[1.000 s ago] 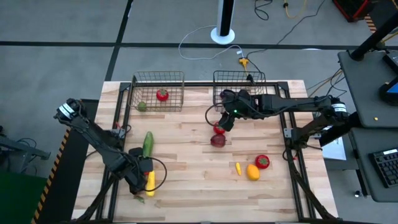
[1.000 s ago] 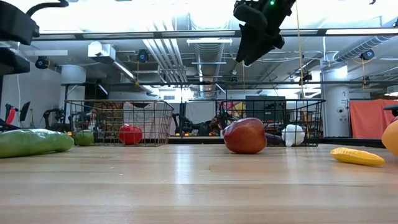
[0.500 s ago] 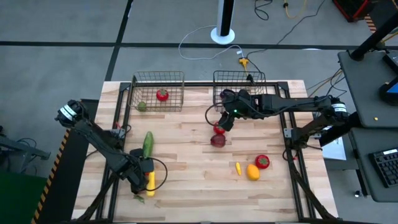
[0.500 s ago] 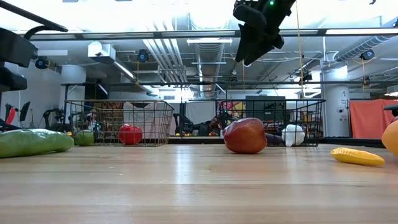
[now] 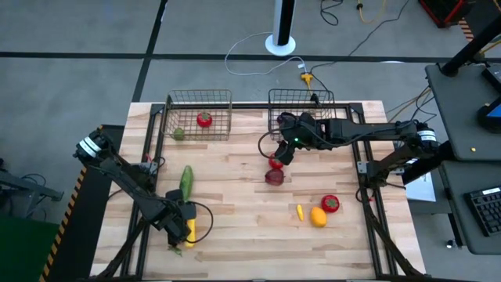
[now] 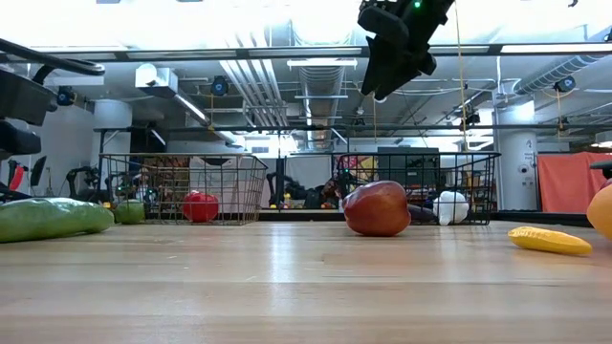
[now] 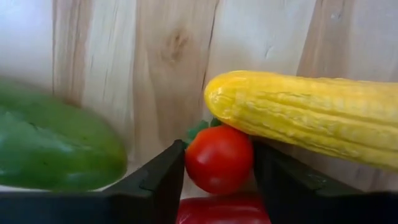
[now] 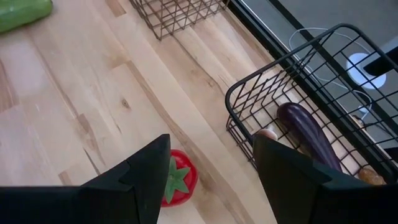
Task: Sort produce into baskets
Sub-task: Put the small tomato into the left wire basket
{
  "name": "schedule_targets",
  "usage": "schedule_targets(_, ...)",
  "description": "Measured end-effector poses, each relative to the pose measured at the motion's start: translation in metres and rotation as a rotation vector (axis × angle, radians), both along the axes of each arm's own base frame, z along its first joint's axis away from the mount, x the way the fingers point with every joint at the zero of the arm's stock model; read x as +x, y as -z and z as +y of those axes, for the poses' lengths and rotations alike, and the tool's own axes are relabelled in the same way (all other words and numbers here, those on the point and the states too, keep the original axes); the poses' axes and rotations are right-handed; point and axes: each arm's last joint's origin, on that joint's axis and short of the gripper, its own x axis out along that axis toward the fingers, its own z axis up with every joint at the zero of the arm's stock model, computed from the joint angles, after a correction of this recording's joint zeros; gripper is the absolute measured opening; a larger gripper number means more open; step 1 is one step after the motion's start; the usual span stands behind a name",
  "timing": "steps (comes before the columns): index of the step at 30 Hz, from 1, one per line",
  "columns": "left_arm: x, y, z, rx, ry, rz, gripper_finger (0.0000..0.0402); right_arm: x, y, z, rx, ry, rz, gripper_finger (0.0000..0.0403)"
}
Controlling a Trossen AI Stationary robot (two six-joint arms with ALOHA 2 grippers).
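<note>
My left gripper points down at the table's near left, shut on a small red tomato that lies against the tip of a yellow corn cob. A green cucumber lies beside it. My right gripper hangs open high above a red tomato, just in front of the right basket, nothing between its fingers. That basket holds a purple eggplant and a white piece. The left basket holds a red tomato and a green round piece. My left gripper has the small tomato's two opposite sides between its two fingers, which come from above, pointing down. The tomato fills the whole gap between them. It sits low by the table with the corn's tip against it; whether it is lifted I cannot tell.
A dark-red round piece lies mid-table. To the near right lie a small yellow piece, an orange one and a red tomato. Something red shows under the held tomato. Bare wood lies between the two groups.
My left gripper has sunk toward the table at the near left, still pointing down. My right arm has kept still.
</note>
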Motion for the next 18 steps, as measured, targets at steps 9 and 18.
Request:
schedule_targets(9,0.001,0.000,-0.001,-0.008,-0.009,-0.006,0.0117,-0.001,0.003,0.000,0.001,0.000,0.010,0.0221)
schedule_targets(18,0.006,-0.017,-0.006,-0.004,0.007,-0.007,0.0117,-0.002,0.013,0.000,0.004,0.000,0.033,0.0221)
